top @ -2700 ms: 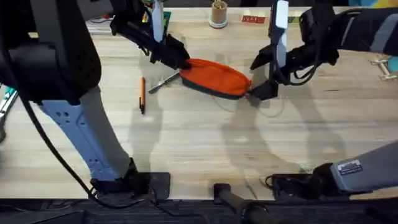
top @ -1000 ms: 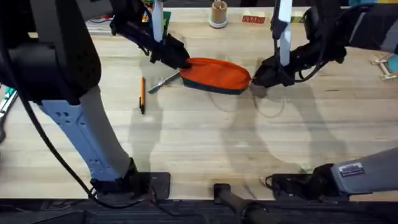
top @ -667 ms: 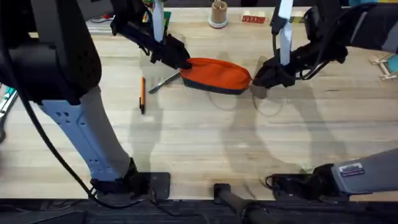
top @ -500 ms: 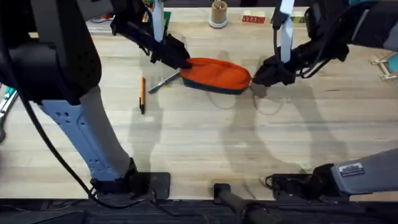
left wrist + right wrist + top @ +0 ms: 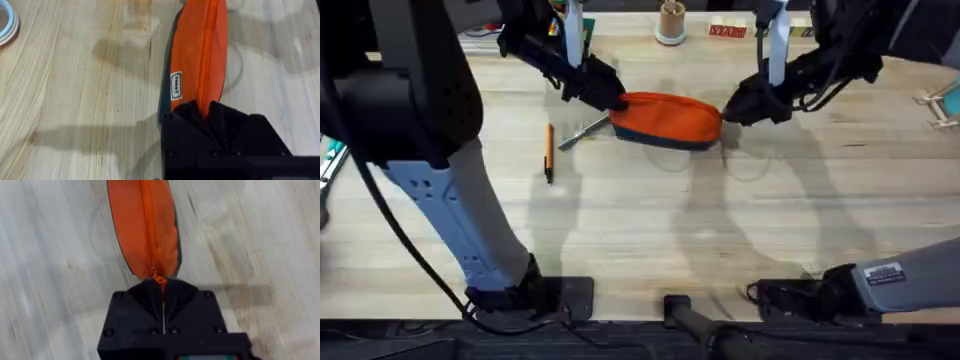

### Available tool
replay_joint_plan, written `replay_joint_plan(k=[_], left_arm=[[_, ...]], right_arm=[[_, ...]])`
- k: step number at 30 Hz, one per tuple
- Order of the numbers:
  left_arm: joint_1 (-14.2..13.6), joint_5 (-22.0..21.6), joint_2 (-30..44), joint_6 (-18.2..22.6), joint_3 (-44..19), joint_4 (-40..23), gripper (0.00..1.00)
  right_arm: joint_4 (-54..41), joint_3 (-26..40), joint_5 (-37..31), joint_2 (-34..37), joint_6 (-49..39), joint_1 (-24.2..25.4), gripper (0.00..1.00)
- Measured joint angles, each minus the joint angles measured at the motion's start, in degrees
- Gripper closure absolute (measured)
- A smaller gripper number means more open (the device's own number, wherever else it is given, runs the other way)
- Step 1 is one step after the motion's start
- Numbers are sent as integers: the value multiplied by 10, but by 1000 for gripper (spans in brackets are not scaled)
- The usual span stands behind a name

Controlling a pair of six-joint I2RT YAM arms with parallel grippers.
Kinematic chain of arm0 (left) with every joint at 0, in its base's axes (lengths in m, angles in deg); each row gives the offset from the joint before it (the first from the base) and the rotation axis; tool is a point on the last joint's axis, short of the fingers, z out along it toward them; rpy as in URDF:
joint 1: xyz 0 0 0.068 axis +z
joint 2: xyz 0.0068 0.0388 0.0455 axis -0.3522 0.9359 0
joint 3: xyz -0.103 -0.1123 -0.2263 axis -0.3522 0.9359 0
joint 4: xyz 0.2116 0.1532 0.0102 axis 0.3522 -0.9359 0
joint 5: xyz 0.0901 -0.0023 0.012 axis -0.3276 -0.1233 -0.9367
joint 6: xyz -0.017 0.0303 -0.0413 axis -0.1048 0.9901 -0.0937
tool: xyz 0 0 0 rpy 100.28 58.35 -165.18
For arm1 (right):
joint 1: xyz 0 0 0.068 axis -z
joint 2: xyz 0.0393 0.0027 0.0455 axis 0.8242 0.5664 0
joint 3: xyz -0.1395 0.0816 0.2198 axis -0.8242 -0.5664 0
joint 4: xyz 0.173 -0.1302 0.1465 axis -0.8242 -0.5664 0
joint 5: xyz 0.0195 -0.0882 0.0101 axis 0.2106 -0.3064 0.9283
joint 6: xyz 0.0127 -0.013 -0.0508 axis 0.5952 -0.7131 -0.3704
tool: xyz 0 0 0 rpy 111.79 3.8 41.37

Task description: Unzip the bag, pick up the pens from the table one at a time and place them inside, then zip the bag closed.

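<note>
Compared with a moment ago, the right gripper (image 5: 728, 108) has moved a little up in the overhead frame and now sits tight against the right end of the bag (image 5: 666, 119), while the left gripper (image 5: 610, 99) has stayed at the bag's left end. The bag lies just above the centre of the overhead frame on the table (image 5: 650, 230), and its right end looks slightly more lifted than before. It is an oblong soft pouch of bright orange fabric with a dark strip along the lower edge, and the zipper runs closed along its length. In the right wrist view the black fingers are pressed together on the small orange zipper pull (image 5: 159, 278) at the tip of the bag. In the left wrist view the left fingers pinch the other end of the orange fabric, near a small white label (image 5: 176, 85). The orange pen (image 5: 549, 151) with a black end lies left of the bag, well apart from it, and the silvery pen (image 5: 584, 130) lies slanted just beside the bag's left end. The tabletop is pale wood with long plank grain.
</note>
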Motion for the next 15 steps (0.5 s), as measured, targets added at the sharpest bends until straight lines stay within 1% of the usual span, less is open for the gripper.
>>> replay_joint_plan(k=[15], left_arm=[[0,0,0,0,0,1,959]], right_arm=[[-1,20,-4,-7,2,-21,970]])
